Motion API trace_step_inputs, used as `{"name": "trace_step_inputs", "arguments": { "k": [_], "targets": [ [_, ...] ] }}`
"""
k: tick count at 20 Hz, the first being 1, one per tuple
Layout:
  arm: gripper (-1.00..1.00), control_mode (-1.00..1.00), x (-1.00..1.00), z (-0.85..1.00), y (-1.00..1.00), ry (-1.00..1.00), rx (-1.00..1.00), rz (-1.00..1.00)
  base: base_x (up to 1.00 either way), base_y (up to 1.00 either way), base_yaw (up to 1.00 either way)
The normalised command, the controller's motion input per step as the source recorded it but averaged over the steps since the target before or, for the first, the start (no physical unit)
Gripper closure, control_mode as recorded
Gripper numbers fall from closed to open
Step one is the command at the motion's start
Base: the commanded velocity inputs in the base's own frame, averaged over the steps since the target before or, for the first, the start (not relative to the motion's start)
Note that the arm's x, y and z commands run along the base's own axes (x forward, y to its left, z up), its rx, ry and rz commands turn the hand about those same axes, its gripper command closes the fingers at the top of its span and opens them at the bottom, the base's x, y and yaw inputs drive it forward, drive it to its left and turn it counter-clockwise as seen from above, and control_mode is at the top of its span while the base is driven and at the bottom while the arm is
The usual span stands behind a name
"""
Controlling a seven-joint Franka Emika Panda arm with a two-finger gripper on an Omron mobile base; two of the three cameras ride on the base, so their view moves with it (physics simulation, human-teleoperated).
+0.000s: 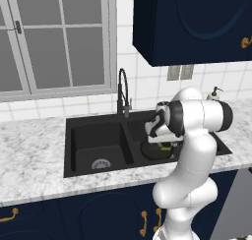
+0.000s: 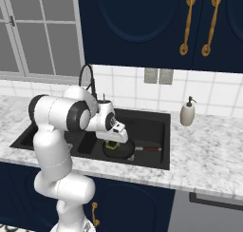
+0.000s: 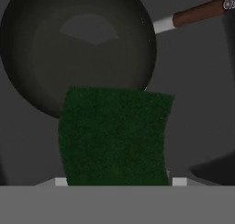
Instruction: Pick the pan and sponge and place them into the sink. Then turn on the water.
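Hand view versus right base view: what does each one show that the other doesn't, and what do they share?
Hand view alone: the sponge's dark green scouring face up close, hanging over the pan's rim, and the pan's bare inside. Right base view alone: the faucet, the soap bottle on the marble counter, the blue cabinets and the arm with its end effector over the sink. Shared: the pan with its red-brown handle, lying in the sink, and the sponge above it.
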Motion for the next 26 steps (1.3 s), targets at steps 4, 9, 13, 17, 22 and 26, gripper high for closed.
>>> {"name": "trace_step_inputs", "arguments": {
  "k": [4, 9, 13, 17, 22, 26],
  "targets": [
    [1.00, -1.00, 0.24, -0.44, 0.00, 0.02, 0.08, 0.03, 0.00, 0.00, 0.00],
    [1.00, -1.00, 0.26, -0.44, 0.00, 0.07, 0.00, 0.01, 0.00, 0.00, 0.00],
    [1.00, -1.00, 0.37, -0.43, 0.00, 0.00, 0.00, 0.00, 0.00, 0.00, 0.00],
    [1.00, -1.00, 0.41, -0.31, 0.00, 0.00, 0.00, 0.00, 0.00, 0.00, 0.00],
    [1.00, -1.00, 0.45, -0.33, 0.00, 0.00, 0.00, 0.00, 0.00, 0.00, 0.00],
    [1.00, -1.00, 0.47, -0.32, 0.00, 0.00, 0.01, 0.00, 0.00, 0.00, 0.00]
  ]
}}
